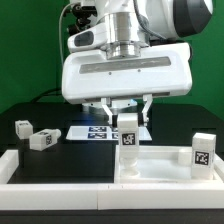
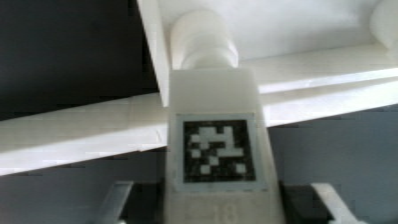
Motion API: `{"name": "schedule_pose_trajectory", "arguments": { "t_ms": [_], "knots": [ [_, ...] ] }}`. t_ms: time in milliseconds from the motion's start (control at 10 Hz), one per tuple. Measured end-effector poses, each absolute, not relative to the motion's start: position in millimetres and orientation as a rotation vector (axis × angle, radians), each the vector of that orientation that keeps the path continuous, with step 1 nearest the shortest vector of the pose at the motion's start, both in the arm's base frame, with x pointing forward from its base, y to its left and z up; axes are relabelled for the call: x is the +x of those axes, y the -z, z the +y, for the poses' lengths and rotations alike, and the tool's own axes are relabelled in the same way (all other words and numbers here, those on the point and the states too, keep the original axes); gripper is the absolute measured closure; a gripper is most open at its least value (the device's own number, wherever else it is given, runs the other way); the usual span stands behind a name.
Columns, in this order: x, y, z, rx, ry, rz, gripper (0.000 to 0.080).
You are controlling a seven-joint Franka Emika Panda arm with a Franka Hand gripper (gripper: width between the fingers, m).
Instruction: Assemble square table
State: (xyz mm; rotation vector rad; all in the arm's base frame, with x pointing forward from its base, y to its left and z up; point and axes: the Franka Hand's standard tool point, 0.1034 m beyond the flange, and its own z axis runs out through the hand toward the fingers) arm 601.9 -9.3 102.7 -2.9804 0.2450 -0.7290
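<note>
Gripping a white leg (image 1: 128, 135) (image 2: 217, 110) by its sides, the gripper (image 1: 128, 118) (image 2: 217, 205) hangs closed on it over the middle of the black desk (image 1: 60, 150), one finger on each flank. The leg hangs upright, and its black-and-white tag faces the wrist camera. Its lower end points down at the table top (image 1: 165, 170) (image 2: 71, 135), at the corner of that top towards the exterior view's left. Whether it is seated there or only touching cannot be told. The table top lies flat near the desk's front edge, rimmed face up. A second leg (image 1: 203, 152) stands upright at the top's corner on the exterior view's right, well apart from the held one. Two more legs (image 1: 33, 134) lie close together on the bare desk, towards its edge on the exterior view's left. The marker board (image 1: 95, 132) lies flat behind the gripper. A low white rail (image 1: 40, 170) runs along the desk's front edge.
</note>
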Motion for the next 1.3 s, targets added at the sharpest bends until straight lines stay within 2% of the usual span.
{"name": "schedule_pose_trajectory", "arguments": {
  "t_ms": [300, 700, 1000, 1300],
  "knots": [
    [601, -101.6, -10, -2.982, 0.727, 0.248, 0.0508],
    [609, -116.5, -15, -3.009, 0.987, 0.256, 0.0508],
    [607, -102.4, -20, -3.021, 0.950, 0.195, 0.0508],
    [604, -98.4, -17, -3.024, 0.925, 0.183, 0.0508]
  ]
}}
